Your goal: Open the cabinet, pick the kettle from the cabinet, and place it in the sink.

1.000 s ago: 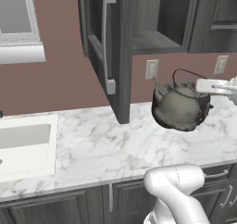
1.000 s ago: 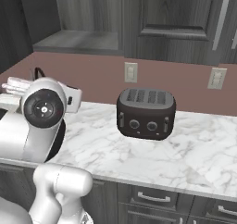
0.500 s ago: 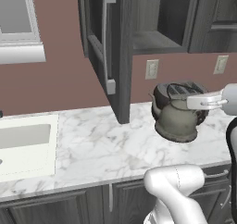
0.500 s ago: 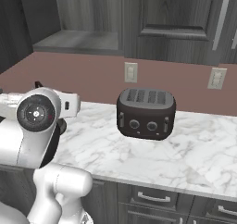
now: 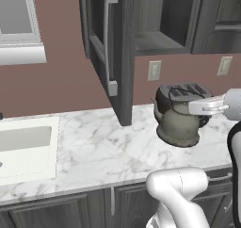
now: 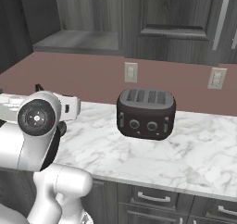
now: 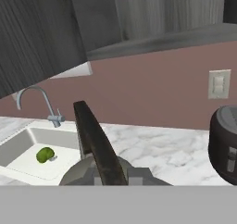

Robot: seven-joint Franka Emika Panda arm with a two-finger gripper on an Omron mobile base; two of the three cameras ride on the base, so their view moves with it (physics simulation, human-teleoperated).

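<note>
Over the table, the hand is clamped on the kettle handle. Long swing to the sink though; that thin handle could slip or clip the cabinet door.

White arm rising from the lower right of the left base view, its elbow link bent low in the foreground. The forearm reaches leftward at mid-height, the hand held roughly level. Gripper with jaws drawn close together, clamped on the thin arched handle of the kettle (which hangs below the hand, clear of the counter).
</note>
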